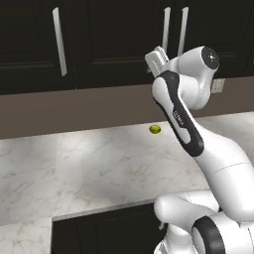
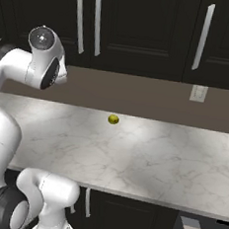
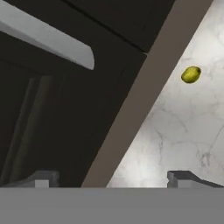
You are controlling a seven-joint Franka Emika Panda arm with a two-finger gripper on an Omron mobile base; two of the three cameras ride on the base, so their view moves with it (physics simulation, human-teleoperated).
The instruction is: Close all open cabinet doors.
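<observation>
Doors: the cabinet doors (image 2: 145,25) hang in a row above the counter (image 2: 147,159), above the brown backsplash (image 2: 138,96); in both base views every one seems to lie flush with its neighbours, so I judge none is left ajar here.
Handling: these are stiff wooden panels on hinges, probably light to swing; nothing soft or fragile. A flat push on the face near the handle side should shut one with the least effort; pushing near the hinge would need more force.
Where to hold: no grasp looks needed to close. If a pull were needed, the slim upright bar handle (image 3: 48,39) is the natural place, though smooth metal may slip between the pads.
Gripper: the gripper (image 3: 113,177) has its fingers spread wide and holds nothing; it sits close to a door's lower edge, beside a handle, with the counter below.
Count, doors: three handles show in the left base view and more in the right, so at least three doors per view; whether these are the same doors I cannot tell.
Count, other: one small yellow-green fruit (image 2: 113,119) on the counter near the backsplash, one wall socket (image 2: 198,93), one arm.
Risk: the fruit lies well apart from the gripper, so it should stay out of the way.
</observation>
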